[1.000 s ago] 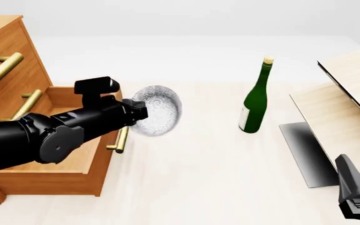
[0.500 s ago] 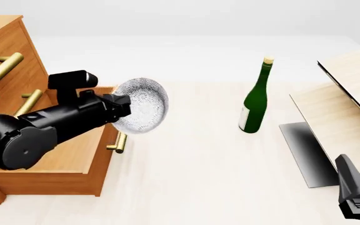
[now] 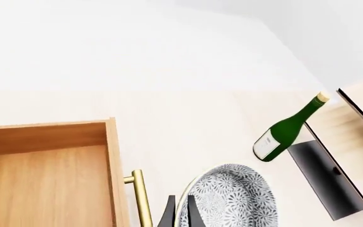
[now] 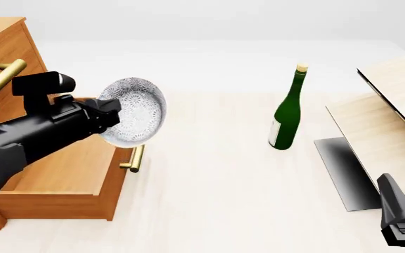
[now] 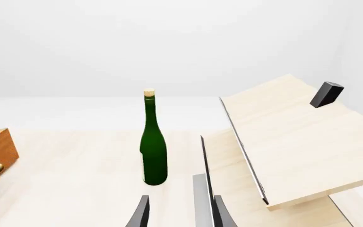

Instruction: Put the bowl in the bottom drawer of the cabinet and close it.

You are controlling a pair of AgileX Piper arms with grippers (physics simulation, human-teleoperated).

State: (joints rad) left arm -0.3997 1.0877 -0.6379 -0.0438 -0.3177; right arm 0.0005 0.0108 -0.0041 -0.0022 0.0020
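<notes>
The speckled white bowl [image 4: 135, 116] hangs tipped on its side above the front edge of the pulled-out bottom drawer [image 4: 76, 171]. My left gripper [image 4: 111, 116] is shut on the bowl's rim. In the left wrist view the bowl [image 3: 232, 198] sits beside the drawer's brass handle [image 3: 141, 198], with the left gripper [image 3: 180, 215] pinching its rim and the bare drawer floor [image 3: 43, 184] to one side. The orange-brown cabinet [image 4: 6, 47] fills the left edge. My right gripper [image 5: 178, 213] is open and holds nothing; it rests low at the front right [image 4: 403, 232].
A green bottle [image 4: 287, 113] with a cork stands upright mid-table. Pale slanted wood boards [image 4: 389, 121] and a dark panel [image 4: 343, 171] occupy the right side. The drawer's handle [image 4: 135, 158] juts toward the table's middle. Upper drawer handles [image 4: 2, 79] stick out at the left.
My left arm has carried the bowl leftward and slightly up, from beside the drawer front to above its front edge. The right arm has stayed still.
</notes>
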